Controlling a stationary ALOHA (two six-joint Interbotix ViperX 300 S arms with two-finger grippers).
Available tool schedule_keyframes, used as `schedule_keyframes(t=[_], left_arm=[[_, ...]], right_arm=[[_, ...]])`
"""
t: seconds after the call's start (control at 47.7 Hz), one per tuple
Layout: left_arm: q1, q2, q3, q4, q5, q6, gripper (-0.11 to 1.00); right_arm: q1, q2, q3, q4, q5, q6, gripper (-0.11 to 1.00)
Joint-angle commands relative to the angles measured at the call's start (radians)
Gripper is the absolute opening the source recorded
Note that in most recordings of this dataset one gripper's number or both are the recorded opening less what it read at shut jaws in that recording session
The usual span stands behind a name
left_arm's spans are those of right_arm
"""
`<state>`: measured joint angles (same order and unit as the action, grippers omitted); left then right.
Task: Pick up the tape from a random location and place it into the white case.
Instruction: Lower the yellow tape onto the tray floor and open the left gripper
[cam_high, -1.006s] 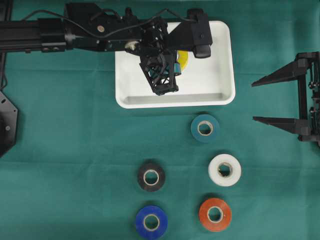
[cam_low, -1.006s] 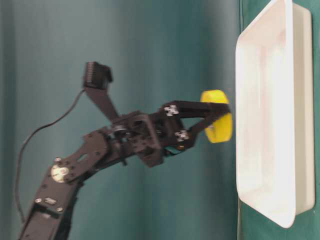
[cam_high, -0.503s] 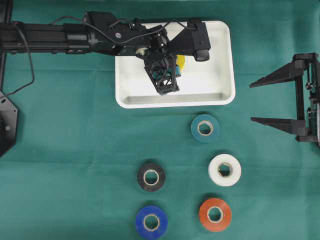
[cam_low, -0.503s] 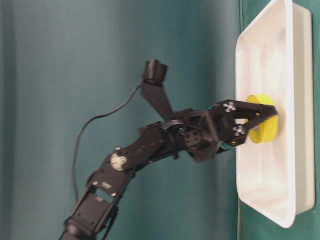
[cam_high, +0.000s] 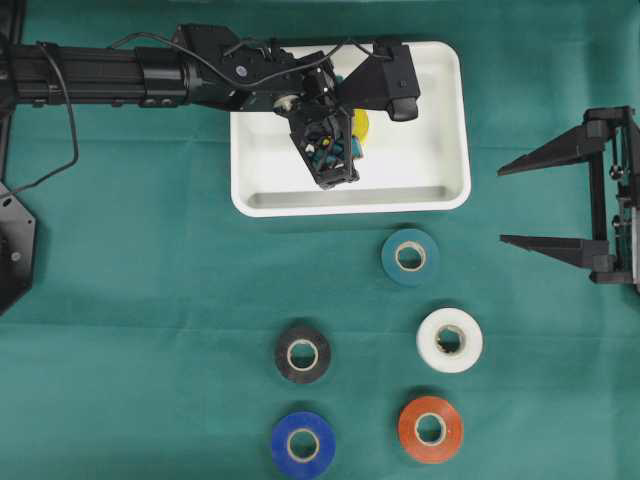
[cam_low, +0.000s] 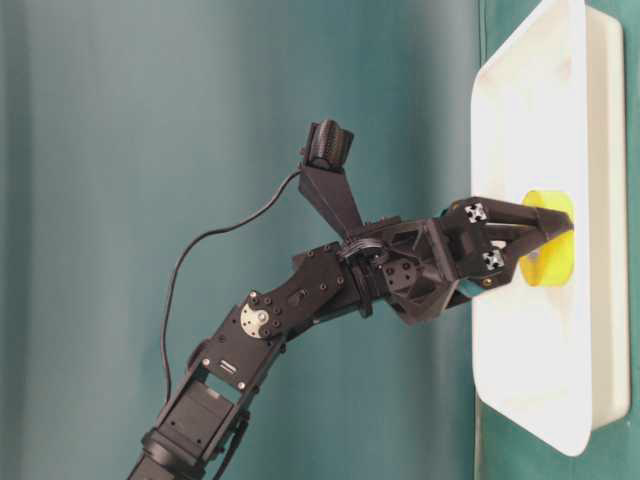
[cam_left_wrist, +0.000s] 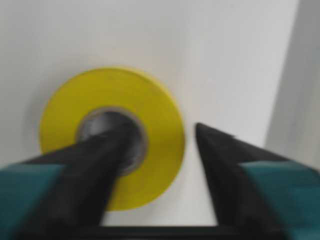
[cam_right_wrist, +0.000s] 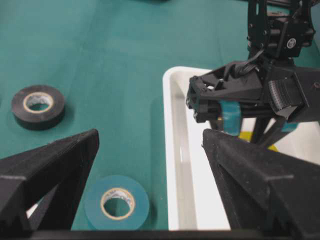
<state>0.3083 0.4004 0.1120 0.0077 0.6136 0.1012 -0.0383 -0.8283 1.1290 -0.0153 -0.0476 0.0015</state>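
The yellow tape (cam_high: 361, 124) lies flat on the floor of the white case (cam_high: 425, 165), seen also in the table-level view as the yellow tape (cam_low: 556, 252) against the case (cam_low: 530, 380). My left gripper (cam_high: 345, 135) reaches down into the case and stands open over the roll. In the left wrist view one finger (cam_left_wrist: 95, 160) lies across the hole of the tape (cam_left_wrist: 155, 115), while the other finger (cam_left_wrist: 225, 160) stands apart from its rim over bare white case floor (cam_left_wrist: 225, 50). My right gripper (cam_high: 504, 204) hovers open and empty at the right edge.
Several other tape rolls lie on the green cloth below the case: teal (cam_high: 410, 257), white (cam_high: 449, 340), black (cam_high: 303, 353), blue (cam_high: 303, 444) and orange-red (cam_high: 430, 429). The right wrist view shows the teal roll (cam_right_wrist: 116, 202) beside the case rim (cam_right_wrist: 175, 150).
The left gripper has lowered the yellow tape from above the case down onto its floor, and its jaws have opened off the roll. The right arm has not moved.
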Motion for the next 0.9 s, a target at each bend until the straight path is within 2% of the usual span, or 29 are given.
schedule_keyframes(t=[0.0, 0.084, 0.126, 0.251, 0.461, 0.712, 0.88], left_arm=[[0.003, -0.025, -0.006, -0.003, -0.002, 0.002, 0.74], [0.003, -0.029, -0.005, -0.003, 0.011, 0.002, 0.93], [0.003, -0.031, -0.005, -0.003, 0.02, 0.002, 0.96], [0.003, -0.048, -0.006, -0.003, 0.035, 0.002, 0.9], [0.002, -0.141, -0.012, -0.002, 0.052, 0.002, 0.9], [0.002, -0.249, -0.041, 0.002, 0.156, 0.003, 0.9], [0.0, -0.293, -0.044, 0.003, 0.181, 0.003, 0.9]], right_arm=[[-0.002, 0.008, -0.018, -0.002, -0.008, 0.0, 0.92], [-0.002, 0.009, -0.018, -0.002, -0.008, 0.002, 0.92], [-0.002, 0.009, -0.018, -0.002, -0.008, 0.002, 0.92], [-0.002, 0.009, -0.018, -0.002, -0.008, 0.002, 0.92], [-0.002, 0.009, -0.018, -0.002, -0.005, 0.003, 0.92], [-0.002, 0.009, -0.02, -0.002, -0.003, 0.002, 0.92], [-0.002, 0.009, -0.02, -0.002, -0.003, 0.002, 0.92]])
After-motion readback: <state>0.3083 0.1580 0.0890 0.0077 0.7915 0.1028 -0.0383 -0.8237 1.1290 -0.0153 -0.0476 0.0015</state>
